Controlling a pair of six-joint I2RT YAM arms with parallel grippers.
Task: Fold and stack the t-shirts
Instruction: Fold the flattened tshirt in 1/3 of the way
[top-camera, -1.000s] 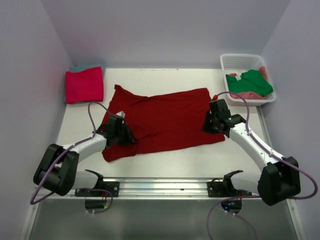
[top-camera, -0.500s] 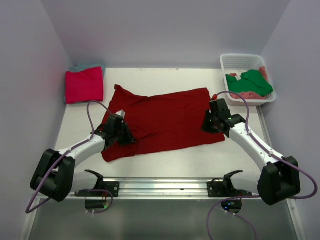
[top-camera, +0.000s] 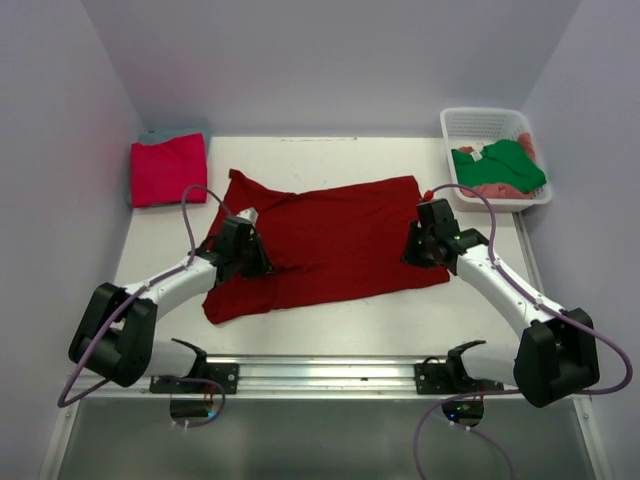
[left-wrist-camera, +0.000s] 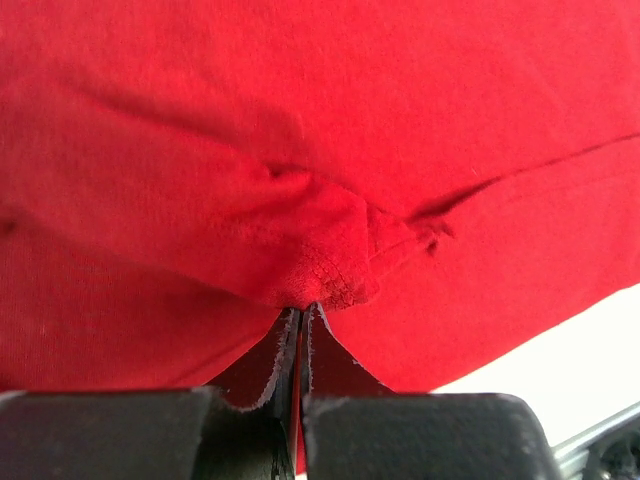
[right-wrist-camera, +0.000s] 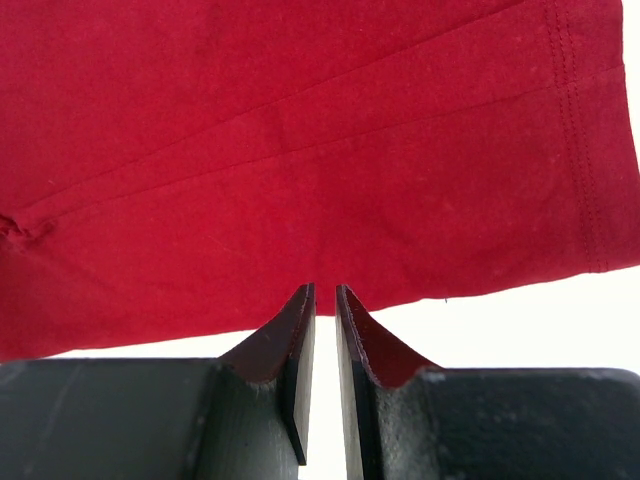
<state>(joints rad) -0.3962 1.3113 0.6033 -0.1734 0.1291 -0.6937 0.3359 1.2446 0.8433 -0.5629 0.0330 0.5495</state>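
A dark red t-shirt (top-camera: 330, 240) lies spread across the middle of the table. My left gripper (top-camera: 260, 264) is over its left part, shut on a small pinched fold of the cloth (left-wrist-camera: 320, 280); the jaws (left-wrist-camera: 302, 308) meet with fabric bunched at their tips. My right gripper (top-camera: 411, 253) sits at the shirt's right side. Its jaws (right-wrist-camera: 325, 290) stand slightly open at the shirt's edge (right-wrist-camera: 300, 200), with bare table showing through the gap. A folded magenta-pink t-shirt (top-camera: 168, 170) rests on a teal one (top-camera: 178, 132) at the far left.
A white lattice basket (top-camera: 480, 122) stands at the far right corner, holding a green t-shirt (top-camera: 500, 165) over a salmon-pink one (top-camera: 505, 190). Walls close in the table on the left, right and back. A metal rail (top-camera: 320, 372) runs along the near edge.
My left gripper has shut on the dark red cloth and moved a little toward the far side, pulling the shirt's left part with it. The right gripper has hardly moved.
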